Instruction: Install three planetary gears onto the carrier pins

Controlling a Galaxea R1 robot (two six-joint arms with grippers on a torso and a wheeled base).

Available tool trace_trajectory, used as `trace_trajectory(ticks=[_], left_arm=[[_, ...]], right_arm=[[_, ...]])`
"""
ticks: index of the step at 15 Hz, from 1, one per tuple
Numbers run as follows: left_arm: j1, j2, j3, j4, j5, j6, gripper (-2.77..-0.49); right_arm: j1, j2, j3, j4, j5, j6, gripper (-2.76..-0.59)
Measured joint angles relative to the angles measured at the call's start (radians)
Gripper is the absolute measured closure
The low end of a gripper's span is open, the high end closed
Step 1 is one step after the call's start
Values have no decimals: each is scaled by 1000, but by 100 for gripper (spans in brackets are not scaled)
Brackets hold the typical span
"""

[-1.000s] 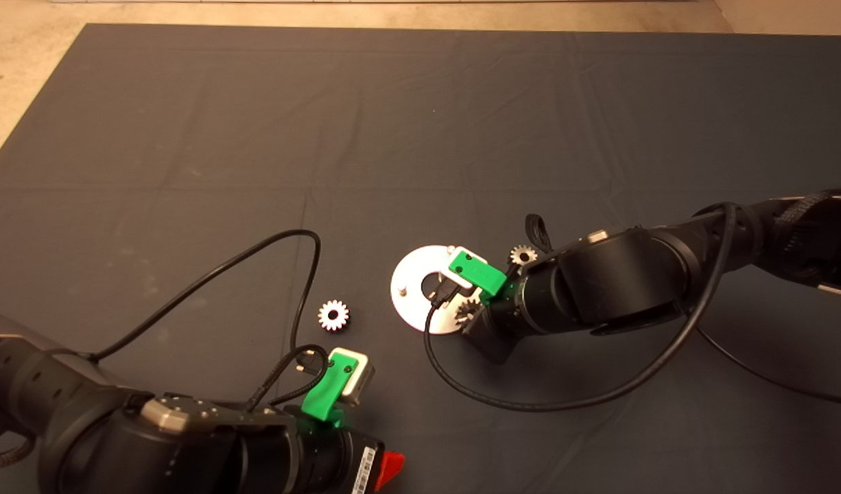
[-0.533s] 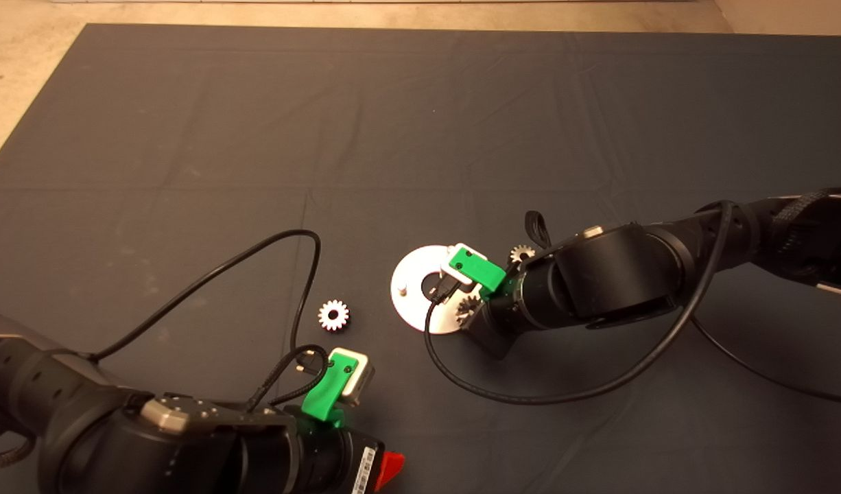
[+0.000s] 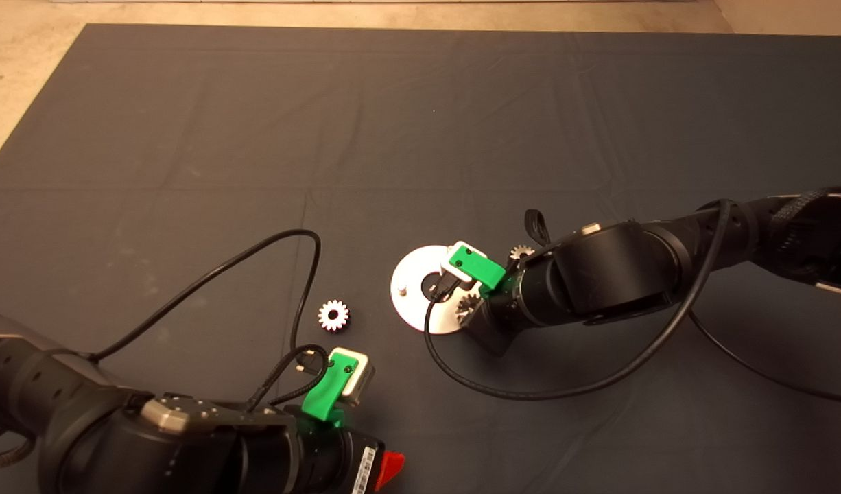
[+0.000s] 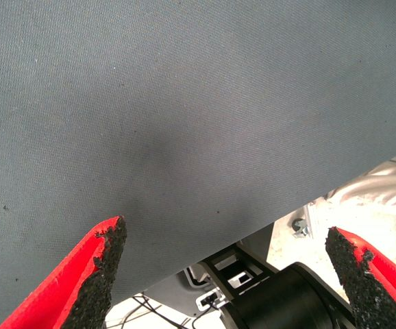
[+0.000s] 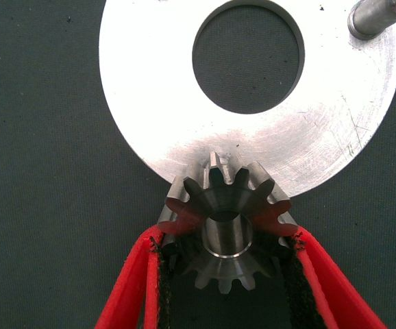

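I have one gear [image 5: 229, 232] held above the disc [image 5: 157, 103] edge, the right claw [image 5: 229, 274] pinching its teeth. To seat it well I should press straight down, then let go without tilting. That arm reaches in low across the mat [image 3: 187, 137]. The left claw [image 4: 229, 274] hangs spread at the near edge, near a loose gear [image 3: 333, 315].
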Motion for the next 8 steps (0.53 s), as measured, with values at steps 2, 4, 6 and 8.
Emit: trace_trajectory(ticks=[2,4,6,8], left_arm=[[0,0,0,0,0,0,-207],[0,0,0,1,0,0,-207],[0,1,0,2,0,0,-207],[0,6,0,11,0,0,-207]], right_arm=[[1,0,-2,0,2,0,-88],[2,0,-5,0,5,-1,-88],[2,0,-7,0,6,-1,-88],[3,0,-9,1,7,-1,-88]])
